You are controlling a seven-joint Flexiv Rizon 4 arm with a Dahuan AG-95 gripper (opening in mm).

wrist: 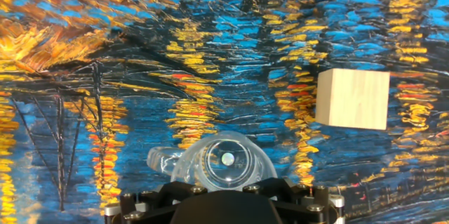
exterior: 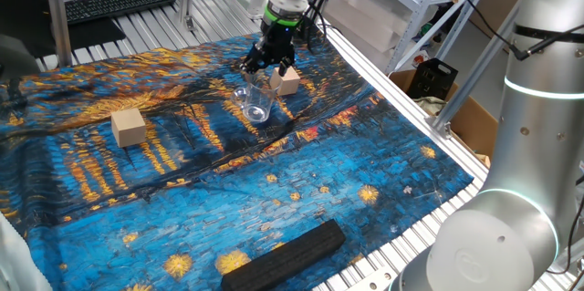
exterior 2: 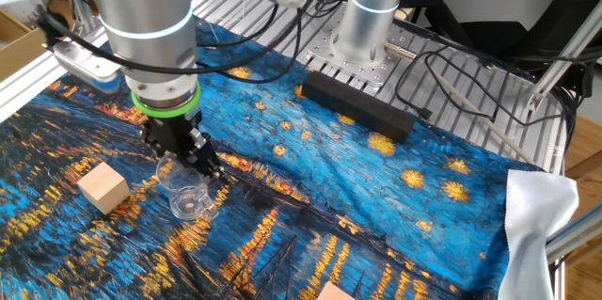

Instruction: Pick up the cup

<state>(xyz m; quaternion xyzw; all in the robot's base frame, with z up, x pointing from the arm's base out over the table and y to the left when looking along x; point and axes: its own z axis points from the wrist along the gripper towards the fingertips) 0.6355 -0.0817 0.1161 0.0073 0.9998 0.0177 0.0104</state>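
Note:
The clear cup (exterior: pixel 257 102) is directly under my gripper (exterior: pixel 270 70) at the back middle of the blue and orange painted cloth. In the other fixed view the black fingers (exterior 2: pixel 199 161) hang open just above the rim of the cup (exterior 2: pixel 187 194). In the hand view I look straight down into the cup (wrist: pixel 226 162), very close to the gripper body; the fingertips are hidden there. The cup's base touches the cloth.
A tan wooden cube (exterior: pixel 286 82) sits just behind the cup, also in the other fixed view (exterior 2: pixel 102 188) and the hand view (wrist: pixel 352 98). A second cube (exterior: pixel 129 128) lies to the left. A black bar (exterior: pixel 285 256) lies at the cloth's near edge.

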